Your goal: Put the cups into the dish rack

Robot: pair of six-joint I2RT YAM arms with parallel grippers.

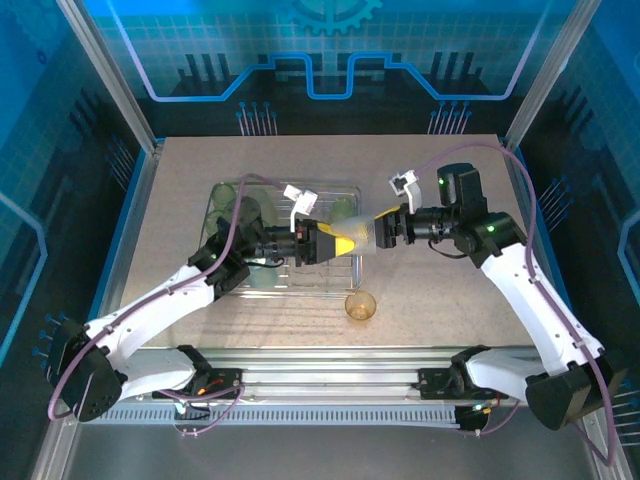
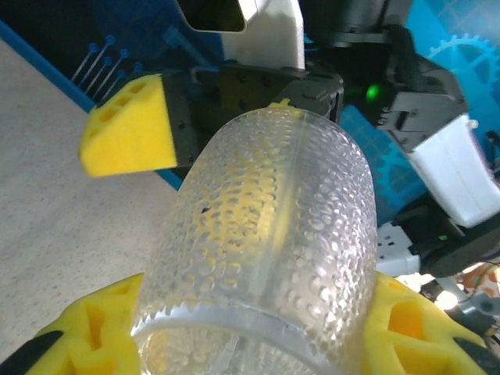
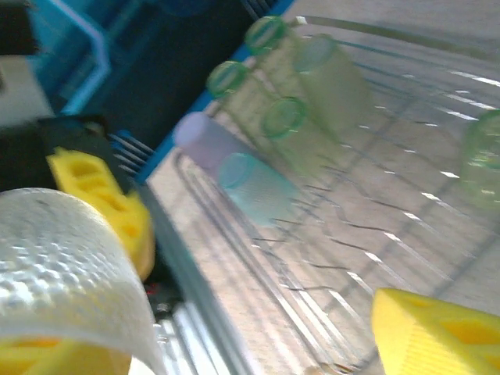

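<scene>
**Dish rack** (image 3: 367,226): silvery wire, left of centre on the table (image 1: 450,290). Loaded so far, all standing on the wires:
- green cups (image 3: 281,117), at least four. The right wrist view is blurred, so the exact count is uncertain.
- one lilac cup (image 3: 203,137)
- one teal cup (image 3: 250,183), just beside the lilac one

**Left gripper** (image 1: 340,243): reaches in over the right part of the rack. Its yellow pads are clamped on either side of the clear cup, near the end that faces its own camera.

**Clear cup** (image 1: 365,237): dimpled and colourless. It is held level in the air between the two grippers, above the rack's right end, and is not in the rack yet.

**Amber cup** (image 1: 361,305): stands mouth up on the bare table. It sits nearer the arm bases than the rack's right corner and apart from the rack. Nothing is touching it.

**Right gripper** (image 1: 385,232): sits at the far end of the clear cup with its jaws spread wide. In the left wrist view one pad stands off the cup wall, so it appears to grip nothing.

**Progress, as judged:** most of the set is racked. The clear cup, carried by the left gripper alone, is yet to be set down among the others. The amber cup is yet to be picked up and loaded.
</scene>
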